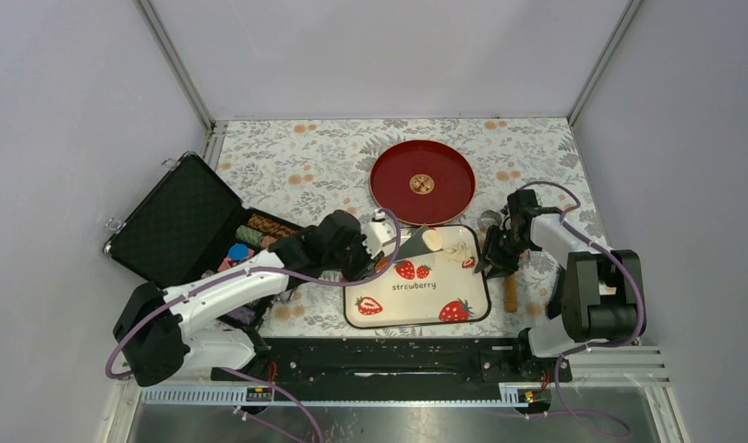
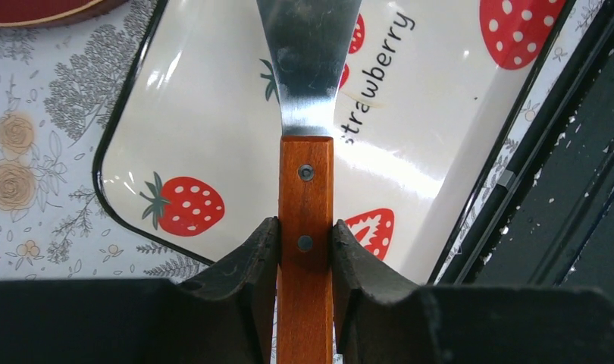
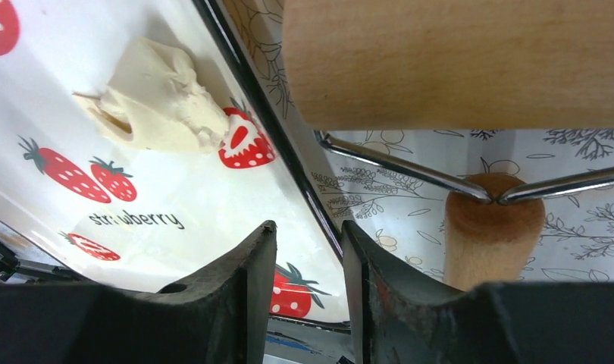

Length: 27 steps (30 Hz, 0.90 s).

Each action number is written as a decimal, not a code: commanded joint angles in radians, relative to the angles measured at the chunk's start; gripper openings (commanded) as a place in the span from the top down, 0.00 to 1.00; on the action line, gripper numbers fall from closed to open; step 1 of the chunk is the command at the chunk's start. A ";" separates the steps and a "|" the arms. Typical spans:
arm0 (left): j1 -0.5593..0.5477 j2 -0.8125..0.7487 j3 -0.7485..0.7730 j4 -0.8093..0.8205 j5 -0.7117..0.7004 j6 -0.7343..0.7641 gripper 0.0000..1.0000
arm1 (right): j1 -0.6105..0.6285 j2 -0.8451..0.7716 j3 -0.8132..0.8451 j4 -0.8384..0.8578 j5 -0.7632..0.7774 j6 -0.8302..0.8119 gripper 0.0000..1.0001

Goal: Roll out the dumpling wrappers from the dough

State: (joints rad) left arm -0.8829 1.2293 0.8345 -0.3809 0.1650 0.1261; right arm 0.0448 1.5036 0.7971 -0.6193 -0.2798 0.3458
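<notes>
Wood-handled spatula (image 2: pixel 308 76) clamped in left gripper (image 2: pixel 305 231), blade over tray (image 2: pixel 213 114). Jaws of right gripper (image 3: pixel 308 235) apart, empty. Dough (image 3: pixel 164 102) on tray, roller (image 3: pixel 455 61) beside tray.

Light is bright and even, soft from overhead, so the top view barely has shadows. In the left wrist view the glossy strawberry tray (image 2: pixel 213 136) throws white glare streaks and the spatula (image 2: pixel 308 68) blade has a dull sheen. In the right wrist view the roller (image 3: pixel 455 61) is close and a bit soft, the dough (image 3: pixel 164 106) is sharp with a faint shadow, and the black fingers (image 3: pixel 236 303) are murky.
</notes>
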 commanded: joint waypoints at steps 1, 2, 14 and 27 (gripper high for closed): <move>0.028 -0.040 0.012 0.091 0.021 -0.034 1.00 | 0.003 -0.063 0.015 -0.034 -0.009 0.013 0.55; 0.037 -0.040 0.018 0.091 0.024 -0.039 1.00 | 0.003 -0.071 0.020 -0.039 -0.012 0.012 0.56; 0.106 0.026 0.134 0.088 0.017 -0.091 1.00 | 0.036 -0.176 0.124 -0.097 -0.084 0.036 0.66; 0.176 0.166 0.283 0.120 -0.015 -0.123 1.00 | 0.243 -0.048 0.481 -0.081 -0.143 0.116 0.90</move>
State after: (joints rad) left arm -0.7319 1.3594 1.0225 -0.3447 0.1650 0.0269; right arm 0.2501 1.4109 1.1446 -0.7055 -0.3744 0.4217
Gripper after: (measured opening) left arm 0.263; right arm 0.126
